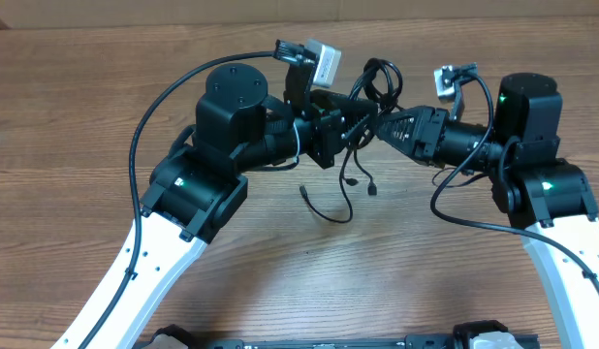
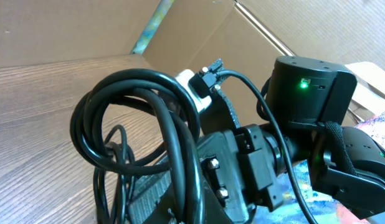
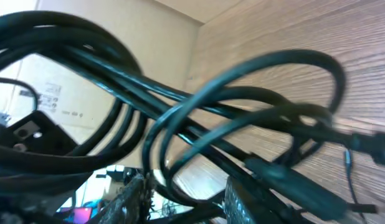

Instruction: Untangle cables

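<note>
Table surface: wood-grain tabletop (image 1: 86, 78), brown, matte, with fine straight grain.
Backdrop: flat tan cardboard sheet (image 2: 68, 25) stood beyond the table edge.
Cables, material: thin round black cords (image 2: 177, 124) with a smooth, glossy sheath.
Cables, shape: several cords were bunched in overlapping loops that crossed one another; up close, one oval loop lay over straighter runs.
Cables, ends: loose tails hung below the bunch, and small dark plug ends (image 1: 306, 191) hung apart above the wood.
Cables, location: at table centre toward the far edge, between the two grippers, with the looped part raised above the table.
Left gripper (image 1: 350, 121): black, blocky; fingers clenched fully, with the bunch gripped at its tips.
Right gripper (image 1: 385, 126): black, tapered, facing the left one tip to tip; cords ran between its fingers (image 3: 242, 193), but a grip could not be confirmed.
Arms: white link shells with black joint housings.
</note>
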`<state>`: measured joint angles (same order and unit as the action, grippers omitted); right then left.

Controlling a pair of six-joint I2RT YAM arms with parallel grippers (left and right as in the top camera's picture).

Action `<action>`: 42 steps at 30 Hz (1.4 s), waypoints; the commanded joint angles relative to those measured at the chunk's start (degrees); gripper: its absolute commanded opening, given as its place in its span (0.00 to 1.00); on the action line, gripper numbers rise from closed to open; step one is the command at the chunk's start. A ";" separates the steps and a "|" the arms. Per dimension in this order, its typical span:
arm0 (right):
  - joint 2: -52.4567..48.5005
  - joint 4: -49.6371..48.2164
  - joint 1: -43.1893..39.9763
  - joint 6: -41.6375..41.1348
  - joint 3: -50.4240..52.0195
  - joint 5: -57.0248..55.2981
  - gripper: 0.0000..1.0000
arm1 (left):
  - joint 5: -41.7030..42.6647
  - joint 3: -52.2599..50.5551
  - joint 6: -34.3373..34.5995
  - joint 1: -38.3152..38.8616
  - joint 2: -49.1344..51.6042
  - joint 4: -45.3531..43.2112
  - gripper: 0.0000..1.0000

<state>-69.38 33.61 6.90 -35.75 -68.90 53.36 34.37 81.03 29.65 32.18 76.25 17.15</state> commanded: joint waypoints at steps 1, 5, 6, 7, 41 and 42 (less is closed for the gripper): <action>0.26 -1.18 0.22 0.09 -0.81 1.99 0.37 | 1.07 0.46 -1.38 0.35 -1.66 -0.50 0.05; 0.24 -1.84 0.28 1.44 -0.81 2.01 0.45 | 1.05 0.46 -1.36 1.60 -1.64 -1.18 0.04; 0.24 -1.84 0.39 1.55 -0.81 2.01 0.45 | 1.03 0.46 -1.36 1.97 -1.64 -1.44 0.04; 0.24 -1.86 1.03 1.70 -0.81 1.99 0.45 | 1.01 0.46 -1.36 2.91 -1.64 -2.40 0.04; 2.51 -19.91 -21.24 -15.23 -0.81 36.57 0.04 | -33.73 0.46 17.00 -0.76 -1.68 18.95 0.04; 2.54 -19.52 -21.03 -15.23 -0.81 36.57 0.04 | -33.66 0.46 18.01 -1.22 -1.68 17.29 0.04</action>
<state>-68.38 13.76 -13.91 -50.48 -68.69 88.07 5.63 81.12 40.36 32.97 75.13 37.54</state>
